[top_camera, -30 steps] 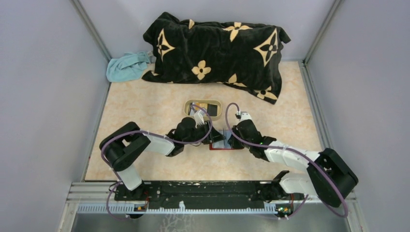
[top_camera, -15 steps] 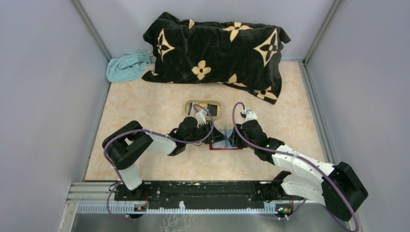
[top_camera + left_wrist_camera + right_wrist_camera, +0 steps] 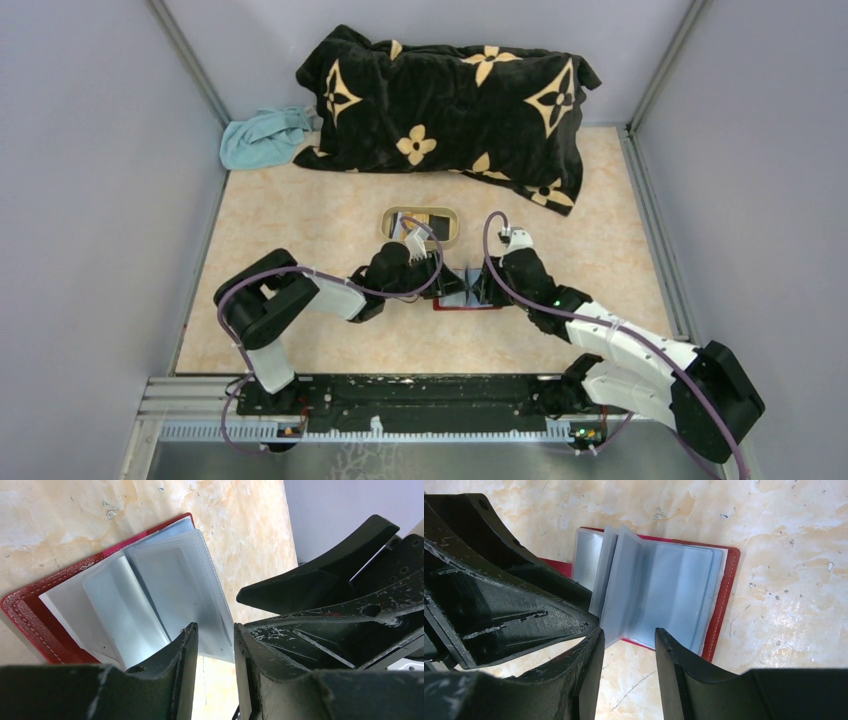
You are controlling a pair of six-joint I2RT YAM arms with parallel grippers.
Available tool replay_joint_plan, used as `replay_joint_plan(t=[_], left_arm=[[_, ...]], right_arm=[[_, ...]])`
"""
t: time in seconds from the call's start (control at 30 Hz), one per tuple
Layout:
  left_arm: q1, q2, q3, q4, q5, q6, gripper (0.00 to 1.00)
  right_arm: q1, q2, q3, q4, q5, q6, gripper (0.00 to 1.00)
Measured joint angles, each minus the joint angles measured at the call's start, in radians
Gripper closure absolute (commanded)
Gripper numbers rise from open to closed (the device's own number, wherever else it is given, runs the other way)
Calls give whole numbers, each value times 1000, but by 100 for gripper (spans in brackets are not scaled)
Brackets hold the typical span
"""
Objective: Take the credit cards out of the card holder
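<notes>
A dark red folding leather card holder, pale blue-grey inside; black plush blanket with tan flowers; beige marbled desk.

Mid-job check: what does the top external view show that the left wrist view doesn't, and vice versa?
Only top external: the beige tray, patterned pillow and teal cloth. Only left wrist: the clear sleeves fanned up, no card visible in them. Both: the red card holder open on the table, with the left end effector and right end effector at it.

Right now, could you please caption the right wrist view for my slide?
Red card holder open on the marbled table, clear sleeves fanned, right claw open at their edge.
</notes>
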Motion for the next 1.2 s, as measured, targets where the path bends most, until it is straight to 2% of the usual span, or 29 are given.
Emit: replay_joint_plan(t=[0.43,0.6,0.83,0.9,0.97,1.0,1.1,1.13,1.2], left_arm=[[0,2,0,0,0,0,62],[0,-9,-25,2,-2,1,62],[0,-146,-129,-58,-51,27,62],[0,-224,-147,-109,-80,48,61],[0,-299,-149,-157,-108,74,62],[0,-330,-149,-172,-118,85,65],[0,-395,-143,-206,-143,119,93],[0,-398,-137,-213,-144,127,100],[0,-385,-124,-223,-141,141,100]], right_arm=[[0,-70,1,-30,29,0,57],[0,-16,6,-6,25,-2,70],[0,171,13,71,-22,0,76],[0,187,13,83,-22,0,75],[0,192,13,94,-22,0,70],[0,192,13,101,-21,0,67],[0,192,13,117,-22,3,60],[0,193,13,122,-22,4,59],[0,202,13,139,-27,6,55]])
